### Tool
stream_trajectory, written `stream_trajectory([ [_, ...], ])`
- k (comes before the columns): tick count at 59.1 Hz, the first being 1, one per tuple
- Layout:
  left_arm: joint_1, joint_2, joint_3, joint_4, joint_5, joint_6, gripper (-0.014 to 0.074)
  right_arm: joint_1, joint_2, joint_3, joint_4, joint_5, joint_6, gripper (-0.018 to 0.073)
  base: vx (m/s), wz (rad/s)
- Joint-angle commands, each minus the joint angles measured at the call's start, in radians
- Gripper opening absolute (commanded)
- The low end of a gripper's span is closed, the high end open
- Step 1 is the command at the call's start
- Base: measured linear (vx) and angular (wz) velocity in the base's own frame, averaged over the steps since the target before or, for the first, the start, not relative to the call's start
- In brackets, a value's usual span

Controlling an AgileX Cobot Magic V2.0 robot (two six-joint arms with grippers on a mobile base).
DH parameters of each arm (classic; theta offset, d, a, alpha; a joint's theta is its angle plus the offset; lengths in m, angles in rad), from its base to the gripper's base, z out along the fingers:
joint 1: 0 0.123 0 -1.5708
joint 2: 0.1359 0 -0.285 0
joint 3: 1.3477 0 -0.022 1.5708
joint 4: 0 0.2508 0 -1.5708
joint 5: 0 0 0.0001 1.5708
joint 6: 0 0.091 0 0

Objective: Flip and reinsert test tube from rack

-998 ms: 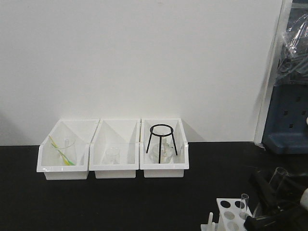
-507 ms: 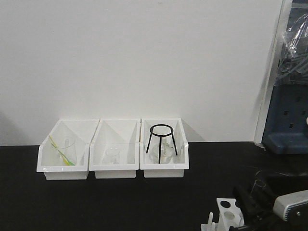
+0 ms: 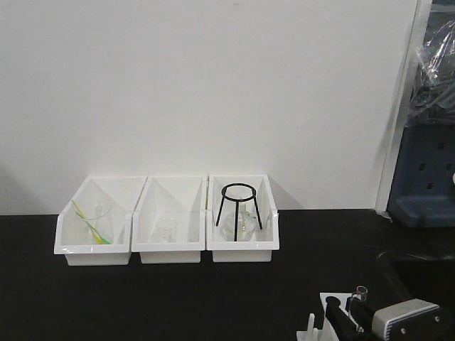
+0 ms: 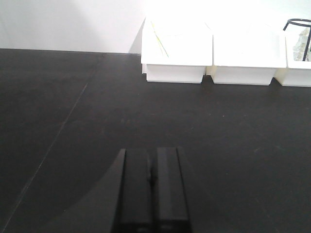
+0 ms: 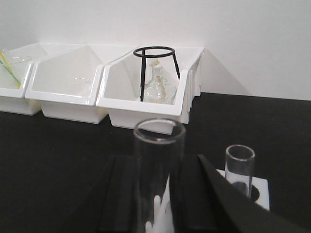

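In the right wrist view my right gripper (image 5: 159, 196) is shut on a clear glass test tube (image 5: 159, 165), held upright with its round rim up. The white rack (image 5: 259, 188) lies just behind and below it; its pegs show through the glass. A second, look-alike tube (image 5: 240, 167) stands in a rack hole to the right. In the front view the rack (image 3: 328, 300) is at the bottom right, with a tube rim (image 3: 361, 290) above it and the right gripper (image 3: 345, 323) over its near side. My left gripper (image 4: 151, 187) is shut and empty above the black table.
Three white open-fronted bins (image 3: 169, 249) stand along the back wall. The right one holds a black tripod (image 3: 238, 204) over a flask; the left one holds a beaker with yellow-green sticks (image 3: 92, 224). Blue equipment (image 3: 426, 177) stands at the far right.
My right gripper has moved left and down from the right of the rack to over the rack, carrying the tube. The left gripper has not visibly moved.
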Motion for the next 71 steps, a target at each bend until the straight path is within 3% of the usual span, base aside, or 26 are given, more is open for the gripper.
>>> stream_trajectory([
  [1,-0.003,-0.011,0.002,-0.005,-0.084,0.0,-0.0006,0.0,-0.017,-0.022,-0.005,-0.098,-0.013,-0.0008,0.0,0.0],
  [21,-0.003,-0.011,0.002,-0.005,-0.084,0.0,-0.0006,0.0,-0.014,-0.022,-0.001,-0.1,-0.014,0.0029,0.0,0.0],
  [52,-0.003,-0.011,0.002,-0.005,-0.084,0.0,-0.0006,0.0,-0.014,-0.022,-0.004,-0.163,-0.007,0.0421,0.0,0.0],
  [71,-0.003,-0.011,0.002,-0.005,-0.084,0.0,-0.0006,0.0,-0.049,-0.02,-0.004,-0.144,-0.009,0.0432,0.0,0.0],
])
